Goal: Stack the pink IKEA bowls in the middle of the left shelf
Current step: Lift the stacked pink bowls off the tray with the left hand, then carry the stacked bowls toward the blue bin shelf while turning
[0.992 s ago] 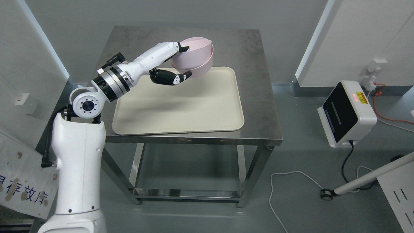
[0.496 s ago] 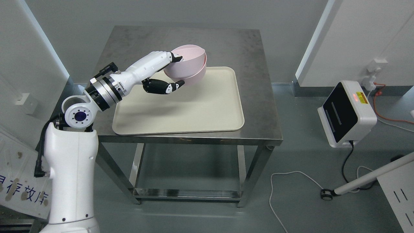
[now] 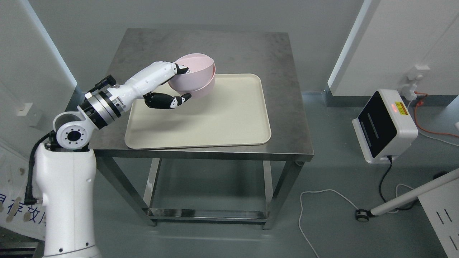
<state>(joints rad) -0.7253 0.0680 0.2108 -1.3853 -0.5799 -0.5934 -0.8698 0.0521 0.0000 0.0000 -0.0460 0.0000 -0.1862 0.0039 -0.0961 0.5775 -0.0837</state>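
Two nested pink bowls (image 3: pixel 195 75) hang tilted above the back left part of a cream tray (image 3: pixel 215 118). My left hand (image 3: pixel 177 84) is shut on them: the thumb hooks over the near rim into the bowl, and the dark fingers curl under the base. The left arm reaches in from the lower left across the steel table (image 3: pixel 258 50). No shelf shows in this view. The right arm is out of view.
A white device with a black face (image 3: pixel 383 125) stands on the floor at right, with cables (image 3: pixel 322 200) trailing beside it. A white wheeled leg (image 3: pixel 405 197) slants in at lower right. A printed panel (image 3: pixel 18 211) leans at lower left.
My left arm has drawn back to the left and toward me, carrying the pink bowls from above the tray's back edge to its back left part. The grasp holds.
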